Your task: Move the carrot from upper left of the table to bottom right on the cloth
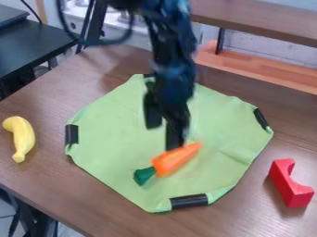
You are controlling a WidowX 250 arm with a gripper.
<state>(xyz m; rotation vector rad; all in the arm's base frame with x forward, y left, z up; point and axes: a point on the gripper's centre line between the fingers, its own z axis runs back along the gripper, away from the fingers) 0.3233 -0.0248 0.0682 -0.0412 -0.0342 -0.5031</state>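
Note:
The black gripper (164,138) hangs over the middle of the green cloth (105,143), its two fingers apart, so it is open. Just below it in the view, an orange carrot (176,159) with a dark green top (144,176) lies slanted over the lower middle of the cloth, its green end toward the lower left. The tip of the right-hand finger overlaps the carrot's upper edge; whether they touch, I cannot tell. No part of the carrot is between the fingers.
A yellow banana (22,138) lies on the brown table (37,173) left of the cloth. A red notched block (289,184) stands at the lower right. Black clips (189,201) hold the cloth's edges, and a wooden ledge (266,69) runs behind the table.

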